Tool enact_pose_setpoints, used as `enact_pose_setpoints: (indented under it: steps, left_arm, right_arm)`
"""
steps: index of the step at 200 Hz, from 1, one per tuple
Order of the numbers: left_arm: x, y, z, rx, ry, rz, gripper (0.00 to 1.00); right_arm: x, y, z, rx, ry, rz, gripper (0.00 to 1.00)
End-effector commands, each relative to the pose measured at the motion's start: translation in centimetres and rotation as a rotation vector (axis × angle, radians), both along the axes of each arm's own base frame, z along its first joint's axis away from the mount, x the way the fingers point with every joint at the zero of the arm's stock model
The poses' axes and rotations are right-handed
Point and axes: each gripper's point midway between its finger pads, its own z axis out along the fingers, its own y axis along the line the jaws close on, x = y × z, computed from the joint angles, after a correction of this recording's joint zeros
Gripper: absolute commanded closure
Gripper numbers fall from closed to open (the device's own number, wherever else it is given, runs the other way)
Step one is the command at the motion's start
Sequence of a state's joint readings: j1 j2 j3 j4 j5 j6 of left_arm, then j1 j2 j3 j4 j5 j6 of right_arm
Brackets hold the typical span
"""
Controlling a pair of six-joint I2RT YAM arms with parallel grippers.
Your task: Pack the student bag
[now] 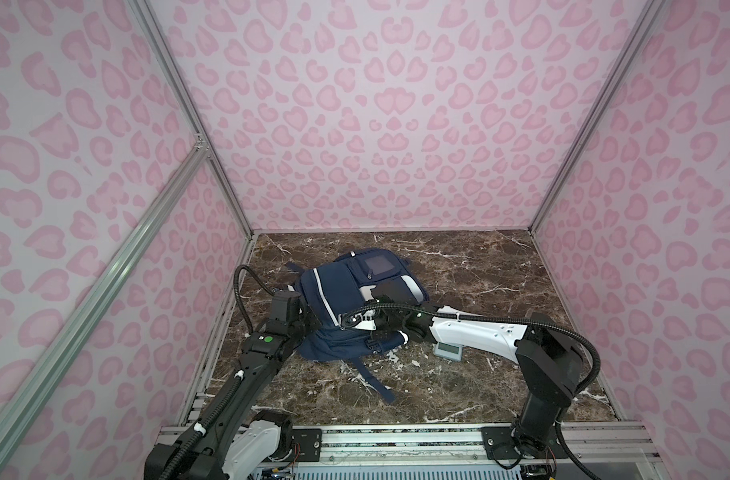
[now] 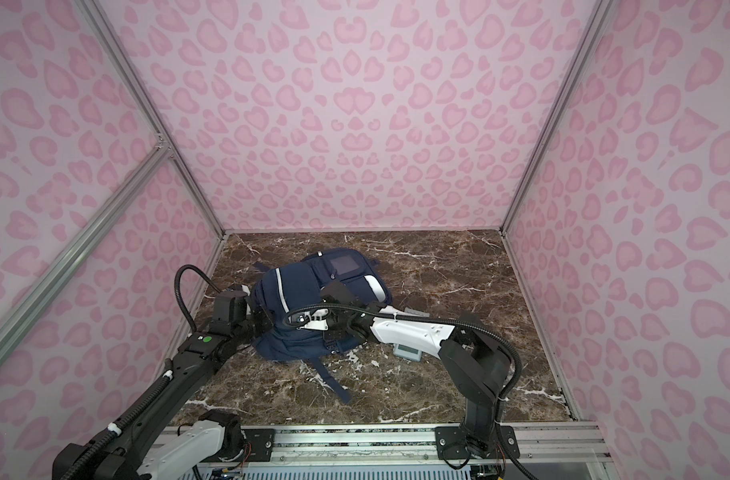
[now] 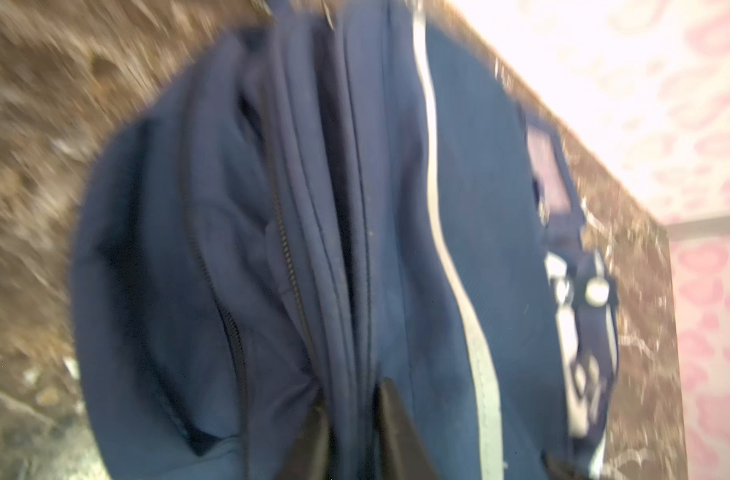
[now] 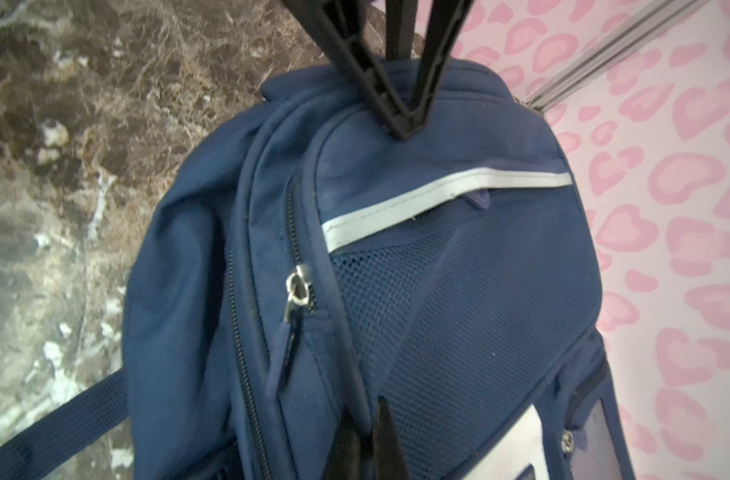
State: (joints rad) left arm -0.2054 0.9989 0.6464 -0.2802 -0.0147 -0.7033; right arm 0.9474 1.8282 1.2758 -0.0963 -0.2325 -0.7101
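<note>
The fingers (image 4: 387, 436) of the right gripper (image 4: 365, 428) stand closed on top of the bag (image 1: 346, 291), with the piping of its mesh pocket running in between them, so we read a thin pinch on the bag. The left gripper (image 4: 405, 129) is at the bag's rounded end, its fingers (image 3: 396, 432) either side of a ridge of fabric; that wrist view is blurred, and we cannot tell whether they clamp the ridge or merely straddle it. The bag lies flat on the table (image 1: 500, 266), window patch up, a strap (image 1: 367, 379) trailing from its near edge. A small grey device (image 1: 448, 351) sits just beside the bag's near right corner, under the right forearm. Our main worry is the pinch: piping is narrow, and a pull could strip it from the fingers or lift only the pocket panel. The zip pull (image 4: 297, 291) lies apart from both grippers, so nothing acts on the zip. If the left side is not holding, the bag has no anchor and would likely slide on the polished table after the right gripper. Such a slide could shove the device, and the strap could catch under the bag.
</note>
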Motion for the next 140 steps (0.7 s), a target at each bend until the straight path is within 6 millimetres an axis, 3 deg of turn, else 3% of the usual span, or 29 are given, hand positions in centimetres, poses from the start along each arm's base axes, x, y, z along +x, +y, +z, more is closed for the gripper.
enact_pose_setpoints:
  steps: [1,15,29,44,60,88,120,140]
  left_arm:
    - [2.1,1.3,3.5,0.078,-0.139,0.046,0.40]
    - [1.3,2.1,4.1,0.120,-0.141,0.059,0.20]
    - [0.0,2.3,4.7,0.118,-0.171,0.059,0.17]
    - [-1.4,1.3,5.0,0.063,-0.211,0.013,0.26]
    - [-2.1,-1.8,4.9,-0.092,-0.254,-0.096,0.47]
    - [-3.4,-7.0,3.6,-0.239,-0.256,-0.243,0.55]
    - [-3.4,-8.2,3.4,-0.222,-0.276,-0.241,0.55]
    - [-3.1,-8.1,1.3,-0.213,-0.187,-0.209,0.59]
  right_arm:
    - [-0.8,1.5,-0.6,0.062,0.199,-0.078,1.00]
    - [-0.1,2.0,-0.6,0.082,0.250,-0.149,1.00]
    - [0.6,2.1,-0.9,0.101,0.285,-0.210,1.00]
    - [1.2,2.1,-1.0,0.124,0.312,-0.256,1.00]
    - [1.4,2.2,-1.1,0.136,0.341,-0.281,1.00]
    - [1.3,2.5,-0.8,0.149,0.367,-0.291,1.00]
    - [0.8,2.7,-0.4,0.164,0.391,-0.283,1.00]
    - [0.6,2.9,-0.4,0.167,0.401,-0.278,1.00]
